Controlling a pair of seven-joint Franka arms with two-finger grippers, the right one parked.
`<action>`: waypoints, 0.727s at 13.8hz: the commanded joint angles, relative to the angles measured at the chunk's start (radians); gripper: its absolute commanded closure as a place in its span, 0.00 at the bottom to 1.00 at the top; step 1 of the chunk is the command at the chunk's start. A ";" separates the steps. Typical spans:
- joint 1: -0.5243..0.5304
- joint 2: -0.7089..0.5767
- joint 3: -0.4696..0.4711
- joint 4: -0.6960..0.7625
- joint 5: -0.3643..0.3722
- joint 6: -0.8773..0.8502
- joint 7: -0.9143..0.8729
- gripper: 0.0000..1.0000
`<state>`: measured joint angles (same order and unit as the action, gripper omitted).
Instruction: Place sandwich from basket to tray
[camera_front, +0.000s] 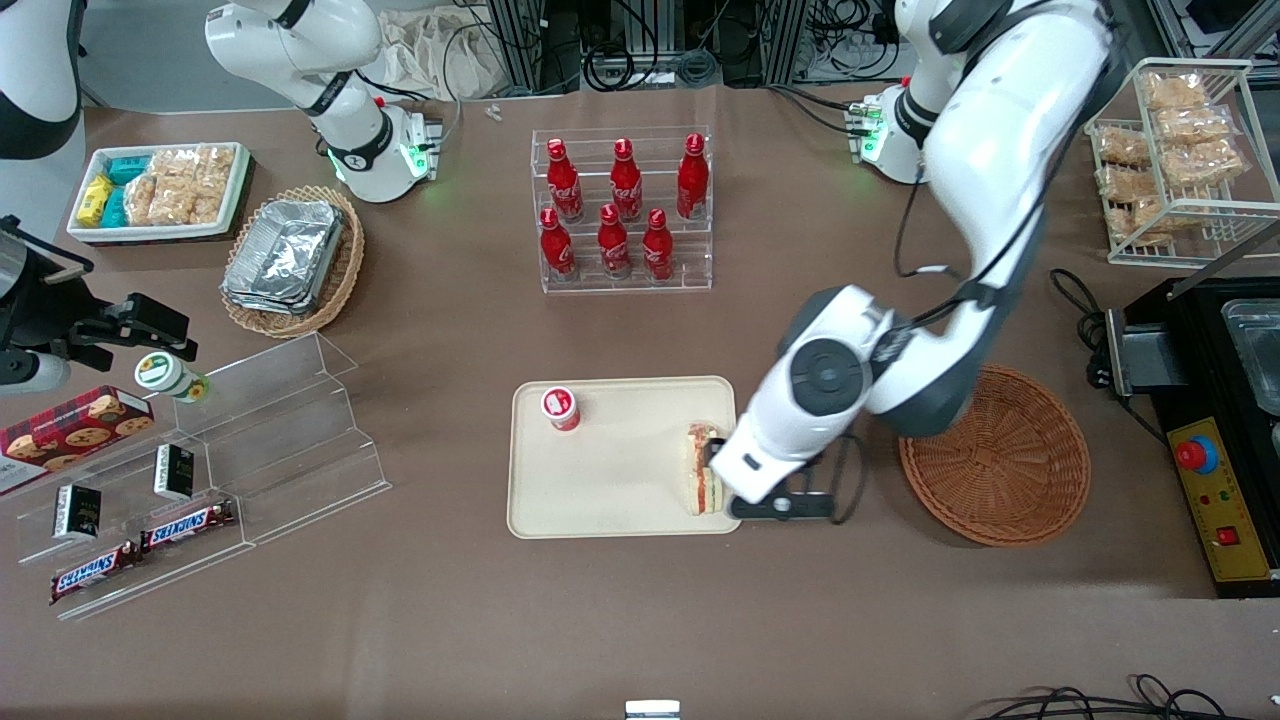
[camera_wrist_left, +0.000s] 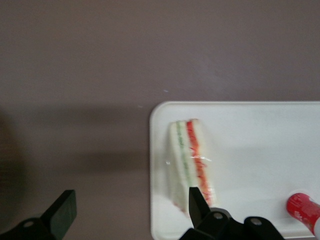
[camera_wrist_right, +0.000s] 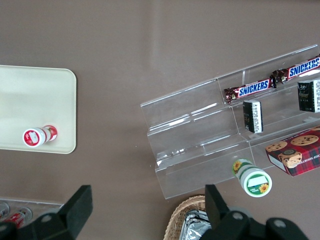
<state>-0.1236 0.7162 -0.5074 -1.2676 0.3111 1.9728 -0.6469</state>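
Jaws: I read them as spread wide, nothing between them.
Gripper (camera_front: 722, 478): I have it well above the tray's edge nearest the basket, one finger (camera_wrist_left: 197, 204) by the sandwich's corner.
Sandwich (camera_front: 703, 468): lying on the tray (camera_front: 620, 500), at that same edge.
Basket (camera_front: 1000, 460): beside the tray, toward the working arm's end.
Red can (camera_front: 561, 408): standing on the tray, apart from the sandwich.
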 joint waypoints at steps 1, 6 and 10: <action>0.079 -0.173 0.000 -0.156 -0.068 -0.038 0.064 0.00; 0.296 -0.351 0.000 -0.272 -0.201 -0.142 0.396 0.00; 0.399 -0.428 0.007 -0.265 -0.208 -0.264 0.529 0.01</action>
<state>0.2321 0.3551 -0.4960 -1.4887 0.1214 1.7445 -0.1640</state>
